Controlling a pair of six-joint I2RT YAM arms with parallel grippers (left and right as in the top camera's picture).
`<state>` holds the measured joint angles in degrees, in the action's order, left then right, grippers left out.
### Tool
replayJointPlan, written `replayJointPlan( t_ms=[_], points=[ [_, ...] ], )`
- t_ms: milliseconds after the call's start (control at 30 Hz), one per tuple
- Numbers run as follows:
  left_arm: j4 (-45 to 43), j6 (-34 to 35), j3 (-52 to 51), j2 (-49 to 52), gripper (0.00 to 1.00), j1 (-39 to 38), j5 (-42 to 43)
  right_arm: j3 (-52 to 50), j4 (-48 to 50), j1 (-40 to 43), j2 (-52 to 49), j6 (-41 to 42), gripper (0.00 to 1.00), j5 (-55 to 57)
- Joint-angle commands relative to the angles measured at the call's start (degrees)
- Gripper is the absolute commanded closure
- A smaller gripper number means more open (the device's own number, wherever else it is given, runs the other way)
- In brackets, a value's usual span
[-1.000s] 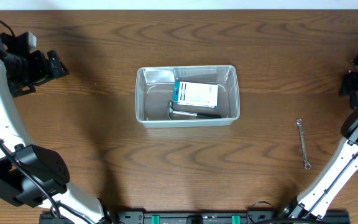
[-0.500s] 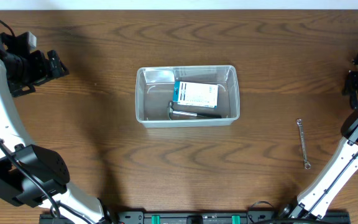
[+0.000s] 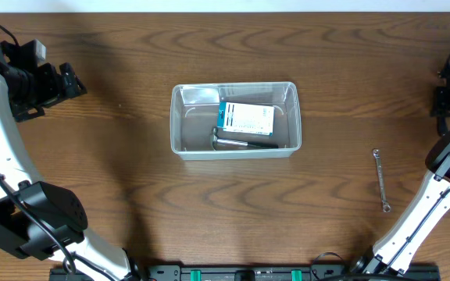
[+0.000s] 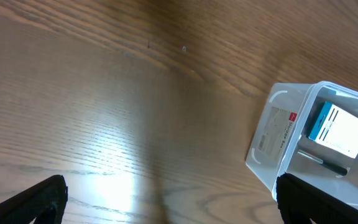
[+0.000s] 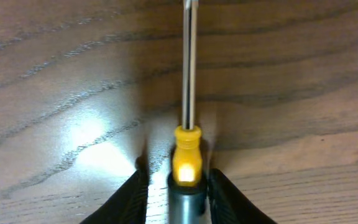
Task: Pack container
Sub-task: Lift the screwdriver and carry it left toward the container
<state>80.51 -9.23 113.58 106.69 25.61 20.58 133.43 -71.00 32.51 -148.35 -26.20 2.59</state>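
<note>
Nearest the robot's base, on the right half of the wooden surface, a slim metal wrench lies flat and alone, its length running roughly near to far, well apart from everything else.

Further in, at about the middle of the surface, sits the container, a clear shallow tub with rounded corners, its long sides running left to right. Along its near wall lies a tool with a metal head on the left and a dark handle pointing right; what kind of tool it is cannot be told. Just behind that, in the right half of the tub, a blue-and-white box lies flat, its blue band on the left. The left part of the tub floor is bare apart from a pale label.

Beyond the container's line, at the right edge of the surface, the right end effector is closing around a screwdriver. Its fingers stand on either side of the handle, with the yellow collar and steel shaft reaching out ahead of them over the wood.

Farthest back, at the left edge, the left end effector hangs above bare wood, spread wide and holding nothing, with the container off to one side in its camera view.
</note>
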Motion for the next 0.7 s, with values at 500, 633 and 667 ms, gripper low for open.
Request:
replayJointPlan(
  t_ms=[500,633,667],
  points=[
    [0.0,-0.3,-0.1,0.6,0.02,0.0,-0.7,0.4,-0.9,-1.3,-0.2,2.0,0.83,0.6],
    [0.0,-0.3,-0.1,0.6,0.02,0.0,-0.7,0.4,-1.4,-1.8,-0.2,2.0,0.84,0.6],
    [0.0,-0.3,-0.1,0.6,0.02,0.0,-0.7,0.4,-1.5,-1.9,-0.2,2.0,0.85,0.6]
  ],
)
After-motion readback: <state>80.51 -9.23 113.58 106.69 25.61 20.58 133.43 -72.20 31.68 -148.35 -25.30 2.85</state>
